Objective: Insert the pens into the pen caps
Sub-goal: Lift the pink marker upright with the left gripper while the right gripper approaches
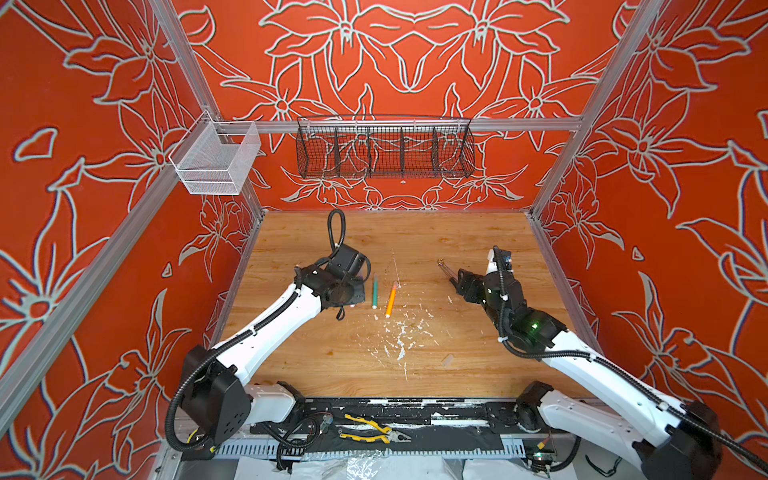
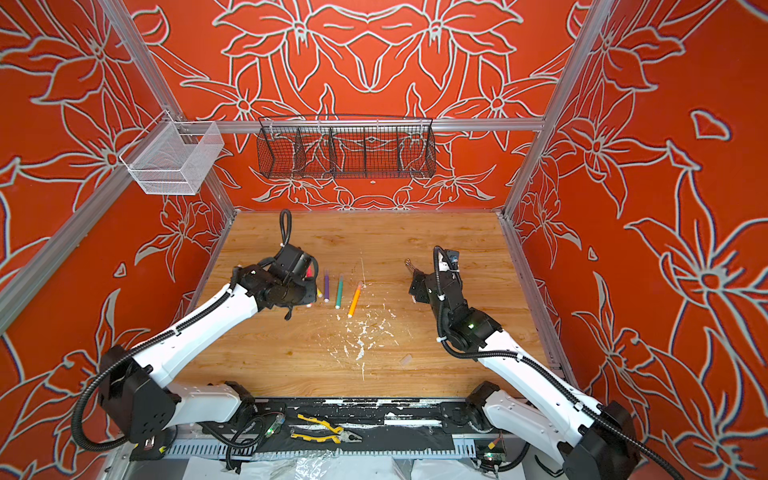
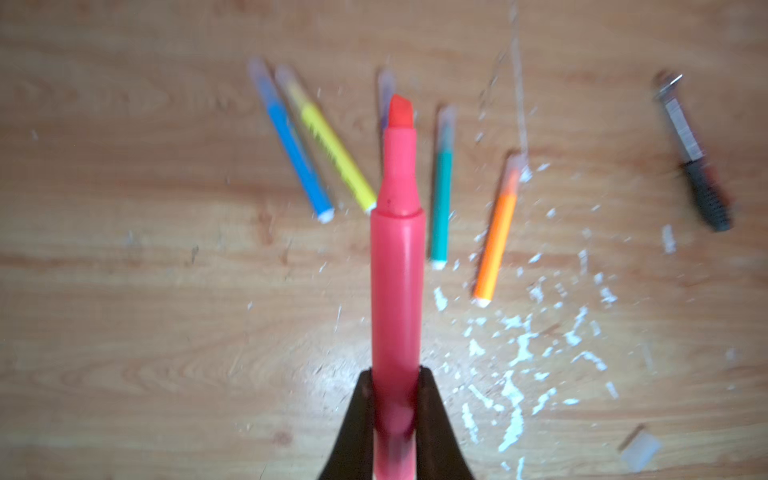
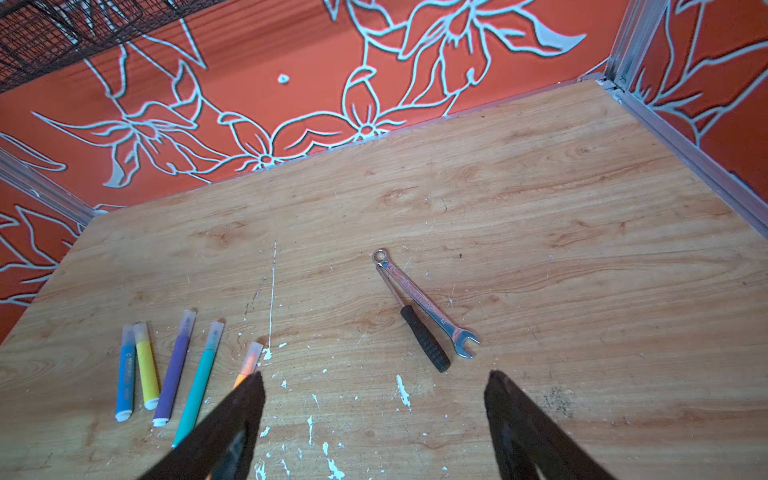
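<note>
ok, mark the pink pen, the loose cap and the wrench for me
pink pen [image 3: 397, 270]: left wrist view, middle of the barrel.
loose cap [image 1: 448, 360]: in a top view, centre of the cap.
wrench [image 4: 417, 294]: right wrist view, middle of the shaft.

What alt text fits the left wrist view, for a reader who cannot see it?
The left pincer is shut on an uncapped pink-red pen, tip pointing away from the camera. Behind it a blue pen, yellow pen, green pen and orange pen lie capped on the wooden table; a loose clear cap and a dark-handled tool lie apart from them.
</note>
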